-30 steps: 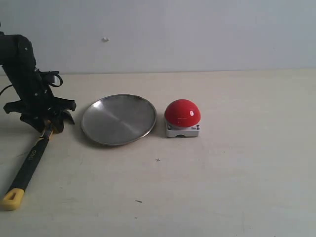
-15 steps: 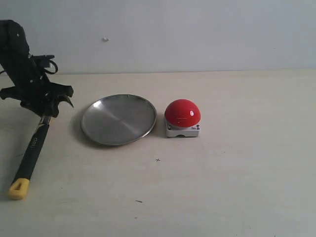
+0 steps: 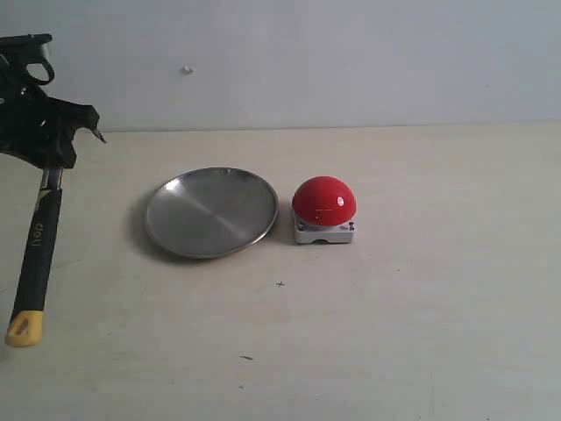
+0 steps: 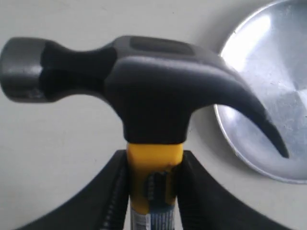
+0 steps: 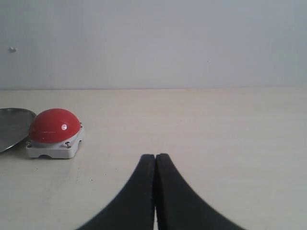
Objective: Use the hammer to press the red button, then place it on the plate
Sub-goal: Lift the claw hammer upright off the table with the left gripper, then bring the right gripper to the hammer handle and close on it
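My left gripper (image 3: pixel 51 156) is shut on the hammer's yellow neck band (image 4: pixel 154 163), just under the dark head (image 4: pixel 144 91). The hammer (image 3: pixel 35 254) hangs from it at the far left, lifted off the table, black handle pointing down to its yellow end (image 3: pixel 24 329). The silver plate (image 3: pixel 210 211) lies right of the hammer; its rim also shows in the left wrist view (image 4: pixel 268 96). The red button (image 3: pixel 323 202) sits on its grey-white base just right of the plate, also visible from the right wrist (image 5: pixel 53 127). My right gripper (image 5: pixel 156 158) is shut and empty.
A pale wall (image 3: pixel 307 61) closes the back of the beige table (image 3: pixel 421 307). A small dark speck (image 3: pixel 246 357) lies on the front of the table. The right arm does not show in the exterior view.
My left gripper has risen and drifted left with the hammer. The handle has swung from a slant on the table to hanging nearly upright. The right gripper, plate and button have stayed put.
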Controlling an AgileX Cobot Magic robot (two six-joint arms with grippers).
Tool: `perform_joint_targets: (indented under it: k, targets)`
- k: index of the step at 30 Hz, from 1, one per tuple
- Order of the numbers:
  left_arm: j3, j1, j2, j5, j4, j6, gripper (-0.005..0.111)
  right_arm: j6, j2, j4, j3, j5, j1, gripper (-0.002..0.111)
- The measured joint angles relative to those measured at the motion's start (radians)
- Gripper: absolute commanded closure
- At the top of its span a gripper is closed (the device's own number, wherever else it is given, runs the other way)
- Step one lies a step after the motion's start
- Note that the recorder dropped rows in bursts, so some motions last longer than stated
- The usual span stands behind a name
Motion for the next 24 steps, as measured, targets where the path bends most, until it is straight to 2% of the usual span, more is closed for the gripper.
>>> perform_joint_targets:
  k: [5, 10, 15, 19, 21, 24]
  targets:
    - [0.092, 0.000, -0.135, 0.009, -0.066, 0.068, 0.107, 0.000, 0.000, 0.000, 0.000, 0.000, 0.000, 0.108]
    - [0.140, 0.000, -0.275, 0.011, -0.213, 0.172, 0.107, 0.009, 0.000, 0.022, 0.000, -0.063, 0.000, 0.108]
    - [0.177, -0.004, -0.419, 0.021, -0.415, 0.318, 0.107, 0.077, 0.000, 0.152, 0.000, -0.241, 0.000, 0.108]
    - [0.184, -0.004, -0.463, 0.065, -0.448, 0.352, 0.107, 0.176, 0.000, 0.283, 0.000, -0.270, 0.000, 0.108]
    - [0.186, -0.004, -0.477, 0.103, -0.467, 0.377, 0.107, 0.235, 0.000, 0.316, 0.000, -0.272, 0.017, 0.108]
    - [0.188, -0.004, -0.484, 0.128, -0.548, 0.428, 0.107, 0.276, 0.000, 0.327, -0.077, -0.275, 0.110, 0.108]
